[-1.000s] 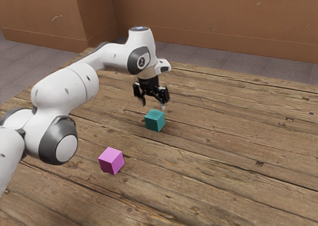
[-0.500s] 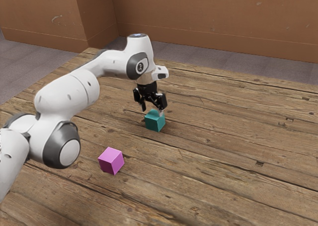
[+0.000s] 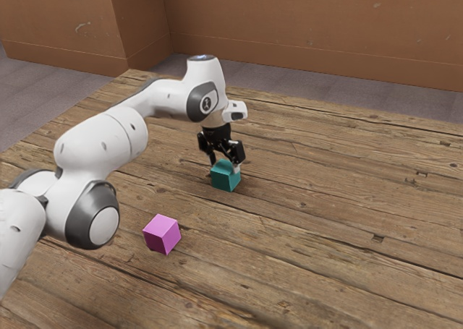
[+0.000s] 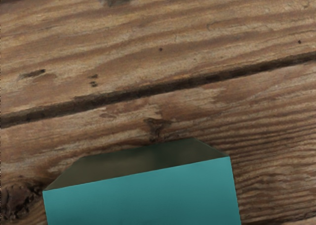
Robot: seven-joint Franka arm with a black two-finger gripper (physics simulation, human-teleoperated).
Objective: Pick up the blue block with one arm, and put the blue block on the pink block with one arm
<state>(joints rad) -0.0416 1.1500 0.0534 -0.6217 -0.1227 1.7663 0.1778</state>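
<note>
- The hand (image 3: 225,163) is hanging unclenched, gripping nothing, with its fingertips at the top edges of the blue block (image 3: 225,179) (teal in the render).
- That block is sitting on the worktop (image 3: 333,220) directly beneath the hand, so a straight drop is looking right.
- The pink block (image 3: 161,234) is lying well apart, nearer the camera.

Open table (image 3: 340,199) planks lie all round the blue block (image 3: 226,178). Only obstacle: pink block (image 3: 161,233), well apart at its 7 o'clock.
</note>
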